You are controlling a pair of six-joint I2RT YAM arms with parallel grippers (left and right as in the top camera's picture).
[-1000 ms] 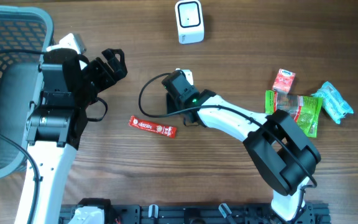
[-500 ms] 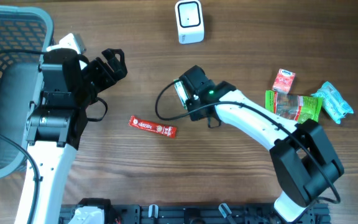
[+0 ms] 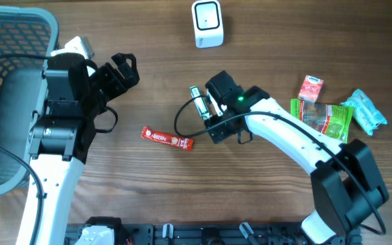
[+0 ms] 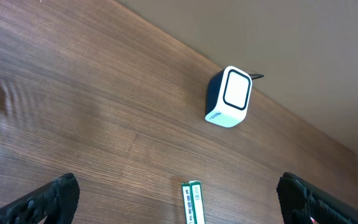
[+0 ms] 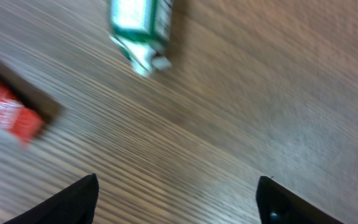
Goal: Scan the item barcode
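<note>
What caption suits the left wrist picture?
White scanner standing on the wooden table, a green-and-white pack lying nearer the camera.

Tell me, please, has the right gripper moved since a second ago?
Yes: the right gripper has shifted right, from directly below the white scanner to its lower right.

You have a brown worktop with fine, streaky wood grain. The scanner is white, with a dark outlined square on its face. The stick pack is green and white, and the bar is red with white lettering. At the left edge the basket is grey mesh. Near the right edge you see a red carton, a green packet with red print and a pale teal wrapper
</note>
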